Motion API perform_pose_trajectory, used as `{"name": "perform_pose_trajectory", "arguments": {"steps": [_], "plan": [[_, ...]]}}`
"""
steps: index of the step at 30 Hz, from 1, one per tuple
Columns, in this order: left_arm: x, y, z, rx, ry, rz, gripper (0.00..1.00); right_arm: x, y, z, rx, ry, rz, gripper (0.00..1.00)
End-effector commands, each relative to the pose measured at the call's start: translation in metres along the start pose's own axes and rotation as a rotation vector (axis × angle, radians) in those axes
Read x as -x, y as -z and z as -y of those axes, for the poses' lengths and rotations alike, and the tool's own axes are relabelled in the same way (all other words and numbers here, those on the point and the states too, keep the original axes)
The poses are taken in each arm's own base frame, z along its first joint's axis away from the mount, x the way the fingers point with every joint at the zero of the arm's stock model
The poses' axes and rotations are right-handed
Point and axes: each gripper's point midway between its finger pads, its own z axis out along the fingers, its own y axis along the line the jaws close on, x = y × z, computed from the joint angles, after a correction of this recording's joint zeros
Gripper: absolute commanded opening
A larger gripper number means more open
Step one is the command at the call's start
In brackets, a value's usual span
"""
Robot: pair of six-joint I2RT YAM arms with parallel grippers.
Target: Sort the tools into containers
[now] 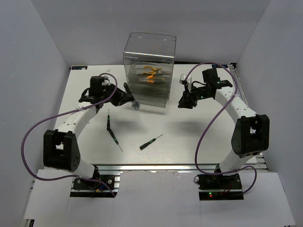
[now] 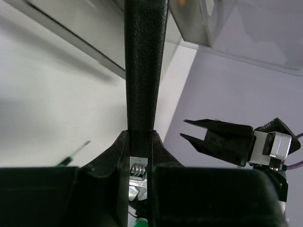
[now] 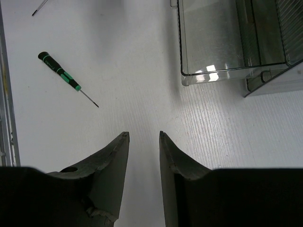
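Observation:
The clear smoky box of drawers [image 1: 149, 56] stands at the back middle, with orange-handled pliers [image 1: 152, 73] inside. Its bottom drawer [image 3: 222, 42] is pulled out and shows empty in the right wrist view. My left gripper [image 1: 129, 97] is just left of the box and is shut [image 2: 139, 135] on a black-handled tool [image 2: 142, 61]. A screw and metal jaw at its base suggest an adjustable wrench. My right gripper [image 1: 184, 101] hovers right of the box, open and empty [image 3: 142, 135]. Three screwdrivers lie on the table: two to the left [image 1: 109, 120] [image 1: 115, 139] and one in the middle [image 1: 150, 142] [image 3: 59, 72].
White table with grey walls on three sides. A metal rail [image 1: 165, 166] runs along the near edge. My right gripper's fingers [image 2: 208, 137] show in the left wrist view. Purple cables loop from both arms.

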Motion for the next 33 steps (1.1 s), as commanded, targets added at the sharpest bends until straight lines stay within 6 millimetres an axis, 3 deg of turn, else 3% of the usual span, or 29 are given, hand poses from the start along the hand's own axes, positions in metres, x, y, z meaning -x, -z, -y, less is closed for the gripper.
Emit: {"name": "perform_pose_trajectory", "arguments": {"steps": [1,5,18,20,22,24,28,33], "plan": [[0.003,-0.012,0.062,-0.128,0.051,0.059,0.00,0.015,0.010,-0.004,-0.013,0.061,0.048,0.38],[-0.005,-0.033,0.076,-0.124,0.094,0.062,0.00,0.011,0.012,-0.006,-0.018,0.057,0.055,0.38],[0.011,-0.093,0.093,-0.145,0.353,0.126,0.00,0.008,0.018,-0.006,-0.035,0.047,0.069,0.38],[0.013,-0.099,0.096,-0.149,0.359,0.130,0.06,0.008,0.019,-0.006,-0.037,0.046,0.070,0.38],[0.019,-0.104,0.104,-0.182,0.357,0.134,0.31,0.008,0.019,-0.007,-0.039,0.047,0.070,0.38],[0.021,-0.108,0.109,-0.205,0.346,0.128,0.45,0.007,0.020,-0.007,-0.041,0.050,0.071,0.38],[0.017,-0.109,0.113,-0.230,0.331,0.102,0.54,0.007,0.020,-0.008,-0.037,0.070,0.066,0.38],[0.014,-0.101,0.119,-0.283,0.295,0.099,0.57,0.011,0.022,-0.007,-0.034,0.113,0.066,0.40]]}}
